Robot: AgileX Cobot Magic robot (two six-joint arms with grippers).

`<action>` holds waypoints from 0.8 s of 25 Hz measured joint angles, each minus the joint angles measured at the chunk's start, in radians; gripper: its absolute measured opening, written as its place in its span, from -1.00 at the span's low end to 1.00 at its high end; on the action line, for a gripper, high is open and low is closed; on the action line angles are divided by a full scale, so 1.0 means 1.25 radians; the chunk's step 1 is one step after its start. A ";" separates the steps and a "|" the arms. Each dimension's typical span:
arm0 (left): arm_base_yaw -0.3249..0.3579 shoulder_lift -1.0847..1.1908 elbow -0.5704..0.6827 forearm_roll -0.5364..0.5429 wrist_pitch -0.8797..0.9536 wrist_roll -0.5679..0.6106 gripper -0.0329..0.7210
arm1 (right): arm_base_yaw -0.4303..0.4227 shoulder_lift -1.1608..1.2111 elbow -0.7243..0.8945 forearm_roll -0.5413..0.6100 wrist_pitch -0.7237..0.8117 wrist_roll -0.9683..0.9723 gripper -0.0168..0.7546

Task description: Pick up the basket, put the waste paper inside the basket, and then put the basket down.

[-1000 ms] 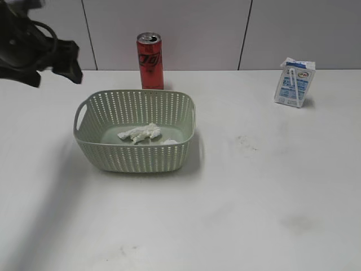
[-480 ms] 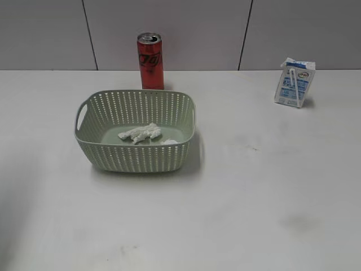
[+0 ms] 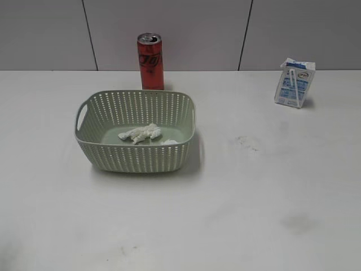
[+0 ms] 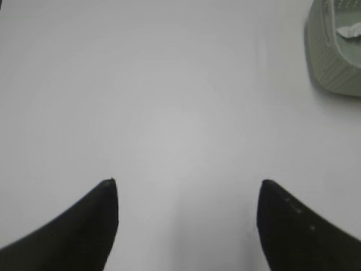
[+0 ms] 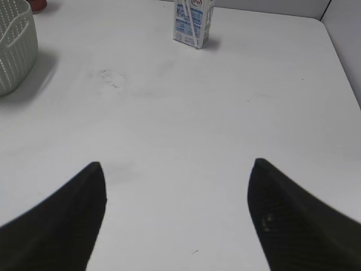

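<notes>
The pale green basket (image 3: 135, 131) stands on the white table, left of centre. Crumpled white waste paper (image 3: 140, 133) lies on its floor, with another small wad (image 3: 168, 141) near the front wall. The basket's corner shows at the top right of the left wrist view (image 4: 335, 62), with a bit of paper (image 4: 348, 31) inside, and at the top left of the right wrist view (image 5: 14, 42). My left gripper (image 4: 186, 183) is open and empty over bare table. My right gripper (image 5: 176, 165) is open and empty over bare table. Neither gripper shows in the exterior view.
A red drink can (image 3: 150, 61) stands just behind the basket against the wall. A blue-and-white drink carton (image 3: 295, 82) stands at the back right and also shows in the right wrist view (image 5: 193, 21). The table's right edge (image 5: 341, 62) runs along that view.
One second ago the left arm hung dark at the upper left of the exterior view; it has since withdrawn out of the frame. The basket and paper have not moved.
</notes>
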 joint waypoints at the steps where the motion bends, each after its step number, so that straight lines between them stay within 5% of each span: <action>1: 0.000 -0.041 0.035 0.005 -0.002 0.002 0.63 | 0.000 0.000 0.001 0.000 0.001 0.000 0.58; 7: 0.000 -0.301 0.165 0.016 -0.010 0.002 0.62 | 0.000 0.000 0.001 0.000 0.001 0.001 0.58; 20: 0.000 -0.633 0.186 0.062 0.063 -0.043 0.60 | 0.000 0.000 0.001 0.000 0.001 0.002 0.57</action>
